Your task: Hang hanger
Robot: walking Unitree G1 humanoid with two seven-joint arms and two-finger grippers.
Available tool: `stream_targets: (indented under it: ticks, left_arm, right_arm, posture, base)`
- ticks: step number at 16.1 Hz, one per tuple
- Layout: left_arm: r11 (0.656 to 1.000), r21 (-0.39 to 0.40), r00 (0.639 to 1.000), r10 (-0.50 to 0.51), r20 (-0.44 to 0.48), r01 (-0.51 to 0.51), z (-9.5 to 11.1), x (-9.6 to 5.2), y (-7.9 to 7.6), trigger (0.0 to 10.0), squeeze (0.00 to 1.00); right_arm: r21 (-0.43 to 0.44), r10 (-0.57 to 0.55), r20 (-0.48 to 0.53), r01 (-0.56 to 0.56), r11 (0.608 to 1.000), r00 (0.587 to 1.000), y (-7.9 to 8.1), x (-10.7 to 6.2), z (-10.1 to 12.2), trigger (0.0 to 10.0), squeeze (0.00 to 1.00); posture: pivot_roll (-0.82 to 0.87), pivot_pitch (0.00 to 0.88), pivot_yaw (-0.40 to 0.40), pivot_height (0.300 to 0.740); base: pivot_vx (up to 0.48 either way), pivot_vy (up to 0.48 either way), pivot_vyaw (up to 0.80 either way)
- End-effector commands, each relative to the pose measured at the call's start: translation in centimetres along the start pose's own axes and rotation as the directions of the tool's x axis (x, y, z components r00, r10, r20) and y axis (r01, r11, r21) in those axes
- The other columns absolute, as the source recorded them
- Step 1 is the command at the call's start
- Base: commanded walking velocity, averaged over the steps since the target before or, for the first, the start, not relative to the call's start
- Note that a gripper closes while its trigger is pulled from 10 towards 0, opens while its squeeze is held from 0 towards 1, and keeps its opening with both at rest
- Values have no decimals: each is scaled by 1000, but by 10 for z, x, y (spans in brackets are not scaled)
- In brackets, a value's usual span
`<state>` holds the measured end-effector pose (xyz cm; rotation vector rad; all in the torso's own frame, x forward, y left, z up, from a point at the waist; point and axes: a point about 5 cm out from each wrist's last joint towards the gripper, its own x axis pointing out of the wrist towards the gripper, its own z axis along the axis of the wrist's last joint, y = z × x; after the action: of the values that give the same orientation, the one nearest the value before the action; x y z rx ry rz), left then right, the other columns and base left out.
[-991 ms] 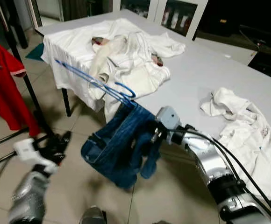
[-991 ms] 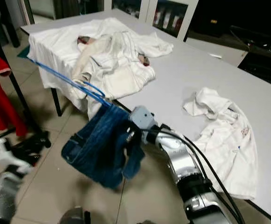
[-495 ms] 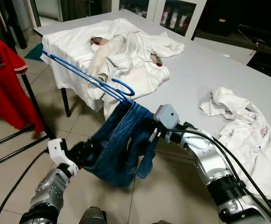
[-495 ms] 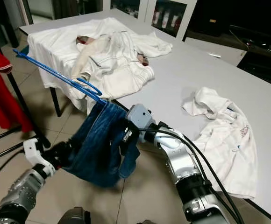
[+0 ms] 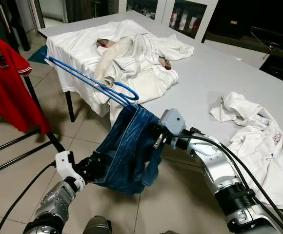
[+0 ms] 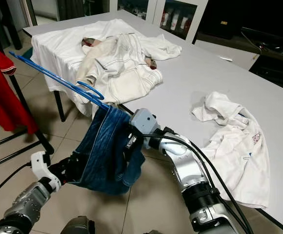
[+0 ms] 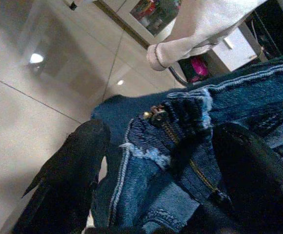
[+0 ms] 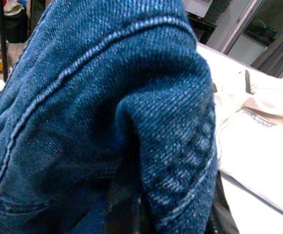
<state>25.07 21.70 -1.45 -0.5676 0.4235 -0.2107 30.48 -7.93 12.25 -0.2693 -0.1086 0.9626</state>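
Note:
A blue hanger (image 5: 90,83) is held in the air beside the table corner, its long end pointing left toward the rack. Blue jeans (image 5: 127,151) drape over it and hang down. My right gripper (image 5: 155,140) is buried in the top fold of the jeans and shut on them; denim (image 8: 107,112) covers its fingers in the right wrist view. My left gripper (image 5: 91,168) is low at the jeans' lower left edge. Its black fingers (image 7: 68,180) stand apart on either side of the zip and waistband (image 7: 180,146), open.
A grey table (image 5: 214,73) carries a pile of white clothes (image 5: 127,53) at its far corner and a crumpled white garment (image 5: 258,136) at the right. A red shirt (image 5: 5,83) hangs on a black rack (image 5: 39,112) at the left, over tiled floor.
My left arm has moved down and in and reached the jeans' lower edge. The right gripper has lifted the hanger slightly and swung its long end left.

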Motion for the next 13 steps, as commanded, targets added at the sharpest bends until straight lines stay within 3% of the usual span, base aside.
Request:
stream_targets:
  ticks: [1,5,6,7,8,13]
  left_arm:
    - [998,4,998,-57,-25,57,-4,6,-9,10000,0]
    - [987,-37,984,-159,-77,156,-14,10,-21,10000,0]
    - [981,-49,979,-189,-81,186,-16,10,-24,9059,0]
    - [978,-49,976,-205,-79,202,-18,10,-26,3843,0]
    - [975,-47,972,-220,-79,217,-19,9,-27,0,0]
    - [955,-56,954,-295,-56,292,-19,4,-29,0,0]
  right_arm:
    - [-19,-16,46,16,1000,999,-6,0,12,0,0]
    - [-20,-22,55,23,1000,998,-7,1,15,0,0]
    - [-20,-25,56,26,999,998,-8,1,15,0,0]
    - [-20,-27,57,28,999,998,-8,1,16,0,0]
    - [-19,-38,59,39,999,998,-9,0,15,0,0]
    - [-11,-74,75,75,997,994,-15,1,19,0,0]
  posture:
    - [166,0,-103,710]
    - [164,1,-105,710]
    - [160,0,-104,710]
    - [161,3,-104,710]
    - [161,3,-104,710]
    - [166,4,-102,710]
  base:
    - [0,0,0]
    - [0,0,0]
    - [0,0,0]
    - [0,0,0]
    - [0,0,0]
    - [0,0,0]
